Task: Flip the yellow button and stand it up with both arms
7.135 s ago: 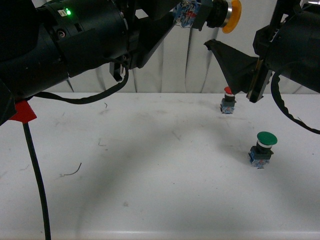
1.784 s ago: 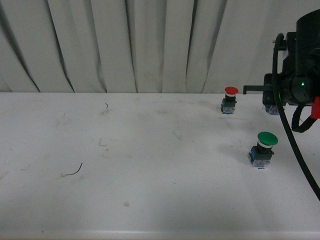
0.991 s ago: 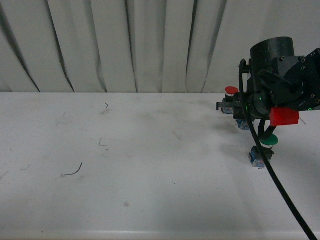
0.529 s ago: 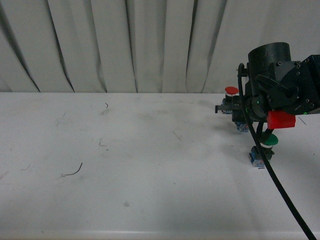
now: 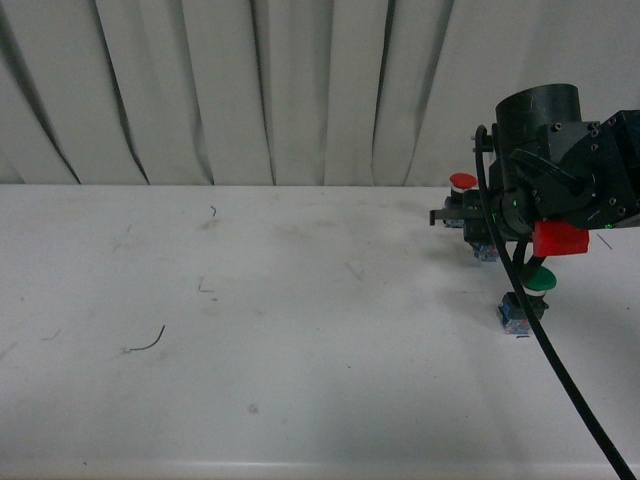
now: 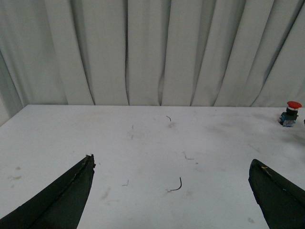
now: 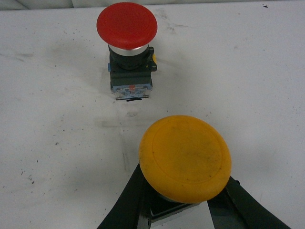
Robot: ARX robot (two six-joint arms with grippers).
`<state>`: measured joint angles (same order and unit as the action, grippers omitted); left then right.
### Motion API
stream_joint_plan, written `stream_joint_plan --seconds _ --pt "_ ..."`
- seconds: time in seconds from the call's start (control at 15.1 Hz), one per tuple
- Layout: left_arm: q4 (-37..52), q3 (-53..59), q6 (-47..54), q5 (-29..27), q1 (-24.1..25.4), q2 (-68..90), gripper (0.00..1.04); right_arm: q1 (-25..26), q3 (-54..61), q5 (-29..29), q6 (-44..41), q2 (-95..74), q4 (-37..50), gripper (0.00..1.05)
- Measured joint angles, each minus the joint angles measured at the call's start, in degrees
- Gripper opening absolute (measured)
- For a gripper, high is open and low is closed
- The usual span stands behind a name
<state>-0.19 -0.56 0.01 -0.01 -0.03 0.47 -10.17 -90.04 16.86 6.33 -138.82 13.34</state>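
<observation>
Black fingers (image 7: 128,200) of the right gripper (image 7: 183,210) pinch the yellow button (image 7: 185,157) from both sides just under its cap, one finger on each side of the collar; the button sits upright, cap upward, over the white table (image 7: 57,119). Whether its base touches the table cannot be told, as the base is mostly hidden under the cap. Just beyond the yellow button stands the red button (image 7: 127,26), upright on its black and blue block, close but apart from it. In the front view the right arm (image 5: 560,190) hangs low over the table beside the red button (image 5: 462,182) and covers the yellow button almost fully. On the near side of the red button, under the arm and its black cable (image 5: 560,370), stands the green button (image 5: 528,295), partly hidden. Well away from the red button (image 6: 290,112), the left gripper (image 6: 174,200) hovers above the table with its two dark fingers (image 6: 62,200) spread wide, nothing between them. A small curl of wire (image 6: 175,186) lies on the table below it. Grey curtain (image 5: 250,90) folds hang behind the table.
</observation>
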Motion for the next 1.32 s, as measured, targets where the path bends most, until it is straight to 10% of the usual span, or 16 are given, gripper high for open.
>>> stream_joint_plan --seconds 0.2,0.59,1.32 --pt "0.0 0.0 0.0 0.0 0.0 0.0 0.98 -0.1 0.0 0.2 -0.2 -0.9 -0.1 0.30" --pt "0.0 0.0 0.0 0.0 0.0 0.0 0.98 -0.3 -0.4 0.2 -0.6 -1.0 0.0 0.99" --pt "0.0 0.0 0.0 0.0 0.0 0.0 0.98 5.0 20.6 -12.6 3.2 29.5 10.7 0.98"
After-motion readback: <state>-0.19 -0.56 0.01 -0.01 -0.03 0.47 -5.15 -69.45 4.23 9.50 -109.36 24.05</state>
